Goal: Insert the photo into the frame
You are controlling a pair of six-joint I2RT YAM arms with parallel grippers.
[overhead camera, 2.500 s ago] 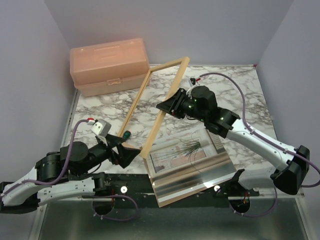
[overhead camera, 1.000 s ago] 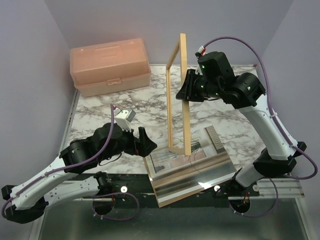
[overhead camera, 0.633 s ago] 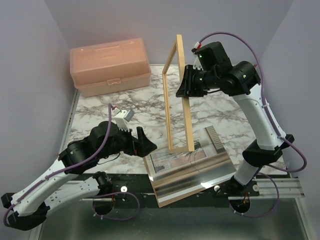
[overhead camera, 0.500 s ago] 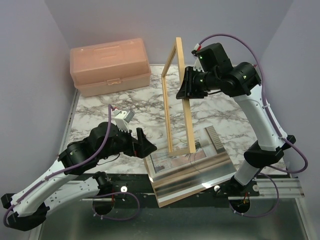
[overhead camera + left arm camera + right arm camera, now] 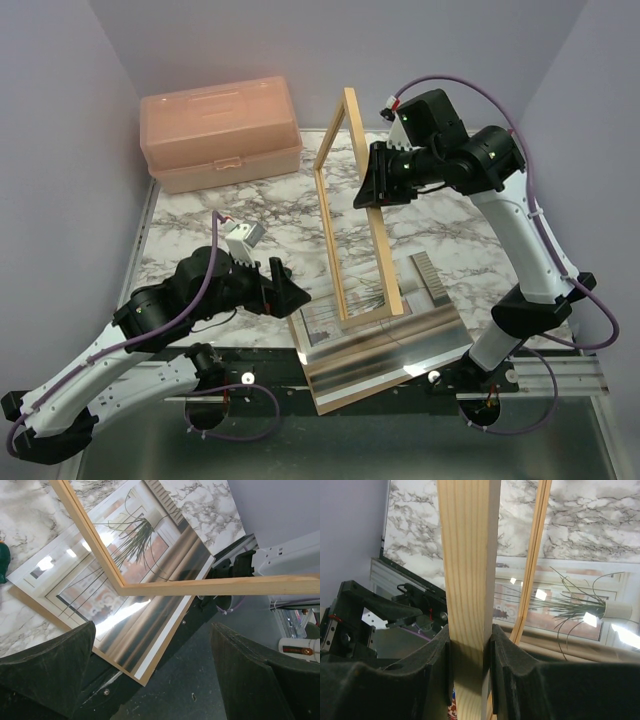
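Running tally: one frame (image 5: pixel 385 255), light wood. One photo (image 5: pixel 137 535), spiky plant print. One glass sheet (image 5: pixel 390 340), one brown backing board (image 5: pixel 345 396), both near edge. One peach toolbox (image 5: pixel 220 130), far left. One marble table (image 5: pixel 200 220). Two arms, so two grippers: left gripper (image 5: pixel 290 290), right gripper (image 5: pixel 372 185).

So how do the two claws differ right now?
The right claw is clamped on a bar of the frame, holding it on edge; the left claw is wide open and empty. The right claw is raised high; the left claw hangs somewhat lower, beside the photo. Both face the frame.
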